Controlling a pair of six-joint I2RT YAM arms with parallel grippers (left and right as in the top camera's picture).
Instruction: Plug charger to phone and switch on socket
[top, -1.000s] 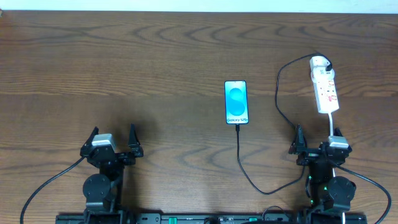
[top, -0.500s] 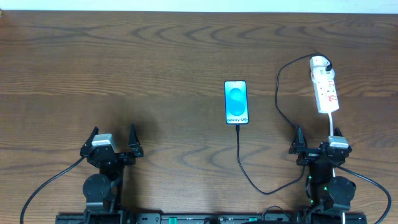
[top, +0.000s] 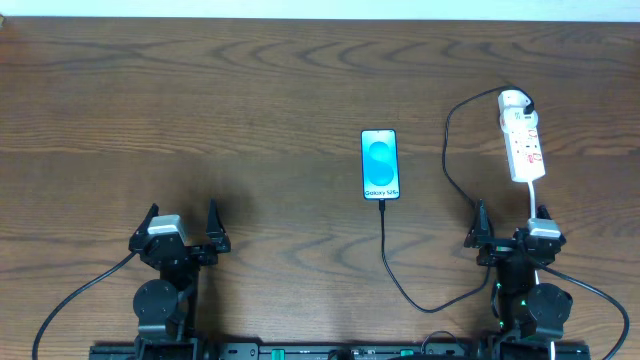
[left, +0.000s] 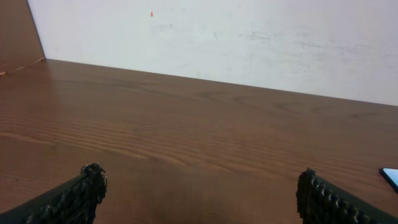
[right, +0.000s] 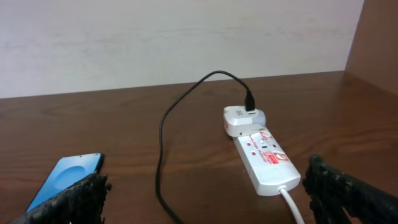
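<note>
The phone (top: 380, 164) lies flat mid-table with its blue screen lit; it also shows in the right wrist view (right: 67, 179) and at the edge of the left wrist view (left: 392, 178). The black charger cable (top: 388, 255) runs from the phone's near end, loops right and up (right: 163, 155) to a white adapter on the socket (top: 522, 142), a white power strip (right: 264, 159) at the far right. My left gripper (top: 181, 227) is open and empty at the near left (left: 199, 193). My right gripper (top: 510, 228) is open and empty just in front of the strip (right: 208, 196).
The strip's white cord (right: 293, 205) runs toward my right gripper. A pale wall (left: 217, 37) stands behind the table's far edge. A wooden side panel (right: 380, 37) rises at the right.
</note>
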